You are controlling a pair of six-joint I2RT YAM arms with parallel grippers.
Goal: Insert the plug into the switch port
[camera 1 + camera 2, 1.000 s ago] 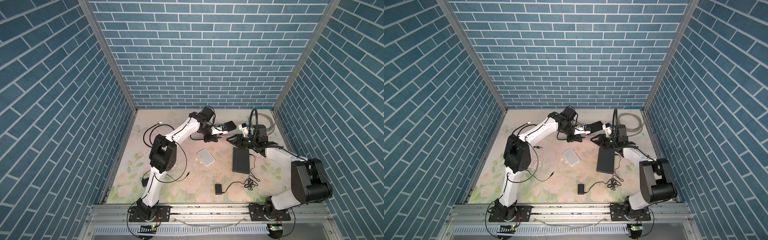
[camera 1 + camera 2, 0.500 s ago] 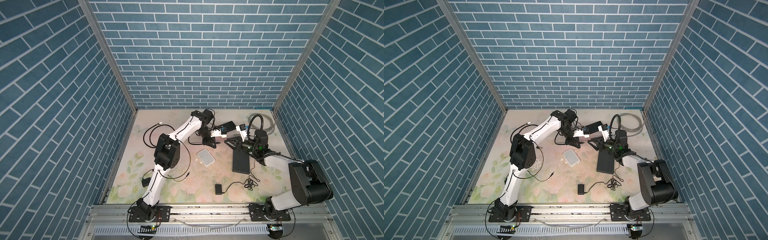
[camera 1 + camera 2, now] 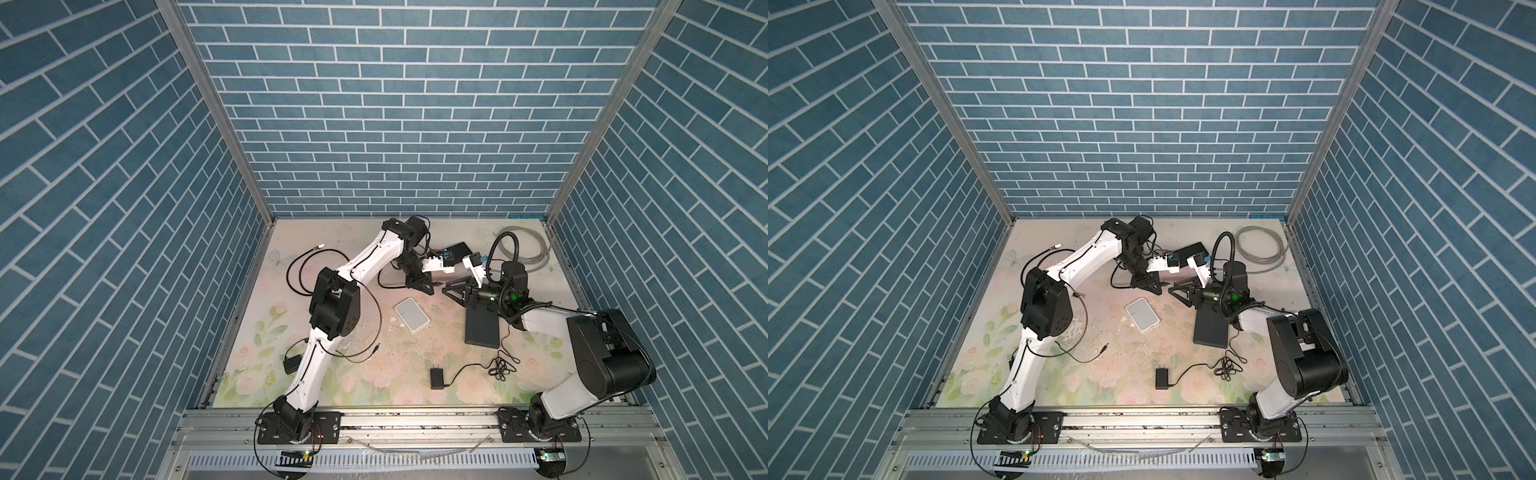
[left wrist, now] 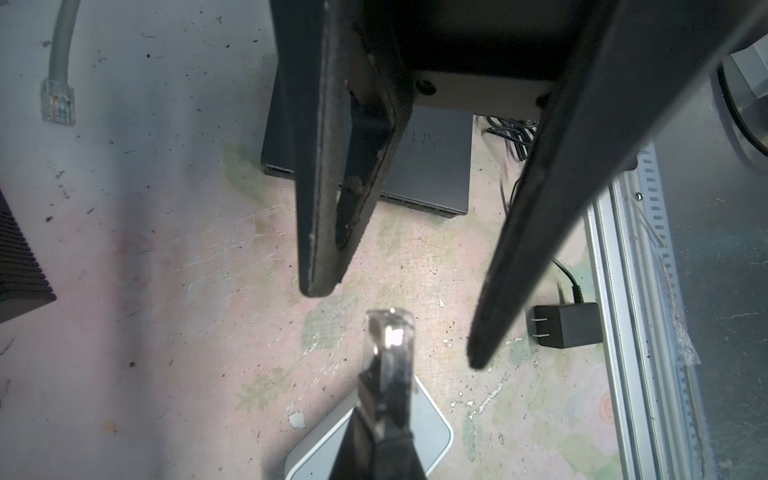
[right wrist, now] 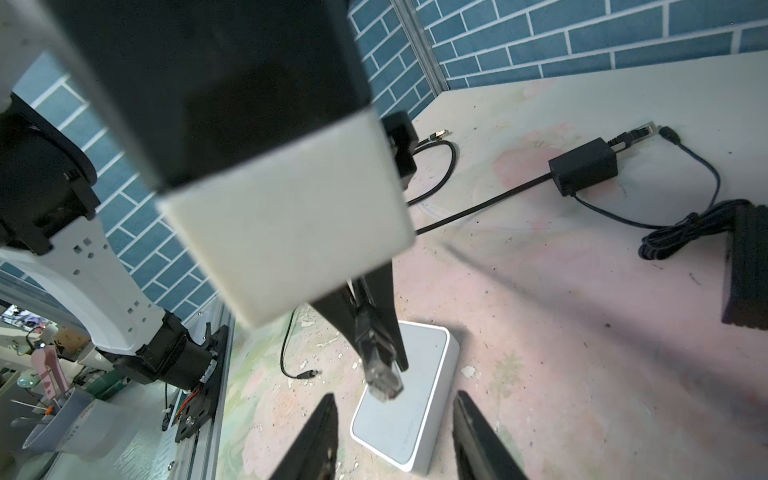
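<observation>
Clear Ethernet plug [image 4: 390, 332] sits pinched in my left tool [image 4: 382, 386]. My right tool [image 5: 395, 397] stands open just beside it.

A small black power adapter [image 3: 436, 378] with a thin tangled cord lies on the floral-print tabletop [image 3: 386, 395]. A coiled grey cable [image 3: 544, 253] rests near the far corner.

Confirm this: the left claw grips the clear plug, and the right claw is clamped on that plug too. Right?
Not quite. The left claw does grip the clear plug, but the right claw is open and not touching the plug, as the right wrist view shows.
</observation>
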